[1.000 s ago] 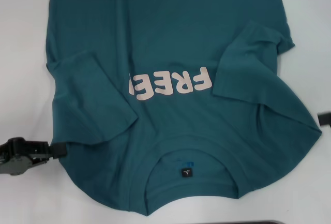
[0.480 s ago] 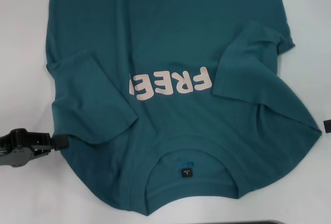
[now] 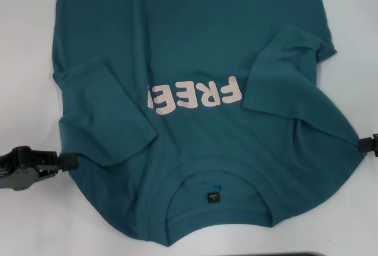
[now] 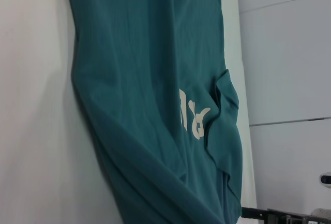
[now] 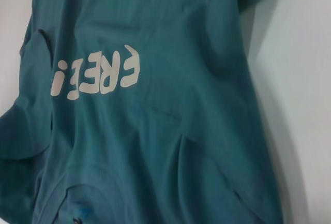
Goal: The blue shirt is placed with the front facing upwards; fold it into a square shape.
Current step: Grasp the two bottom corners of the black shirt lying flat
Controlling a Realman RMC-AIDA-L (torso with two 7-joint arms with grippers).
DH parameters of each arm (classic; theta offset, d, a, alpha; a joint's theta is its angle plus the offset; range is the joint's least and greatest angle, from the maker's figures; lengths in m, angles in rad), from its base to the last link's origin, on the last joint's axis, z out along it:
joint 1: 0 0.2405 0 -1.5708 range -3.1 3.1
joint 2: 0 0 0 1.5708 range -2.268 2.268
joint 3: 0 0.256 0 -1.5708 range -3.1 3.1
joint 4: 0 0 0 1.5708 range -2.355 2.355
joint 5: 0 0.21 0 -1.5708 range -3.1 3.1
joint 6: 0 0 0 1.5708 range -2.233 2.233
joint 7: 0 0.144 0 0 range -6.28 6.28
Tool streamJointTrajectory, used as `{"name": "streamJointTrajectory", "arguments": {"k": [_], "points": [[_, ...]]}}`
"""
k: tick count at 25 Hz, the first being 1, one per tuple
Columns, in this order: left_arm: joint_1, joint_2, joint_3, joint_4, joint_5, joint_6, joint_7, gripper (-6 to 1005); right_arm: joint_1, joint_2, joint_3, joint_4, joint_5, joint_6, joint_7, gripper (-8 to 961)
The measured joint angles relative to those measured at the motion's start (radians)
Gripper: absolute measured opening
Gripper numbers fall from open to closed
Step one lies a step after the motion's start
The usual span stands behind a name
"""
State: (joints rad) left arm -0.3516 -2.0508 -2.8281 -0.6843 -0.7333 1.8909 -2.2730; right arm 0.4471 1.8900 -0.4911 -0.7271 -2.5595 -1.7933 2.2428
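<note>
When viewed from the head camera, found the blue shirt point(image 3: 207, 37) lying front up on the white table point(image 3: 23, 43), collar point(image 3: 220, 171) nearest the robot and hem running out of sight at the far side. Saw pale letters point(image 3: 195, 96) reading "FREE" across the chest, upside down from there, with a small black neck tag point(image 3: 212, 197) inside the collar. Noted both sleeves turned in over the body: the one on the robot's left point(image 3: 100, 111) lying short of the letters, the one on the right point(image 3: 283, 73) lying just beside the "F". Spotted the left gripper point(image 3: 66, 160) low at the shirt's left shoulder edge, clenched on the cloth. Caught only the tip of the right gripper point(image 3: 367, 144) at the right shoulder corner, touching the cloth; could not tell its grip. Saw only cloth and table in both wrist views, save for a dark gripper at the lower right corner of the left one.
</note>
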Motion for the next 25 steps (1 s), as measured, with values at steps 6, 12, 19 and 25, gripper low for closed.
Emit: {"name": "streamJointTrajectory", "arguments": {"k": [6,12,19,25], "points": [[0.003,-0.001,-0.002,0.000,0.000,-0.004,0.000,7,0.002,0.012,-0.011,0.019,-0.001,0.029,-0.001,852],[0.003,-0.002,-0.002,0.000,0.000,-0.005,0.000,11,0.011,0.013,-0.012,0.037,-0.001,0.042,0.001,851],[0.002,-0.002,-0.002,0.000,0.000,-0.006,0.000,10,0.031,0.014,-0.039,0.075,-0.006,0.070,0.007,852],[0.006,-0.002,-0.002,0.000,0.000,-0.008,0.000,11,0.037,0.014,-0.033,0.080,0.002,0.076,0.012,852]]}}
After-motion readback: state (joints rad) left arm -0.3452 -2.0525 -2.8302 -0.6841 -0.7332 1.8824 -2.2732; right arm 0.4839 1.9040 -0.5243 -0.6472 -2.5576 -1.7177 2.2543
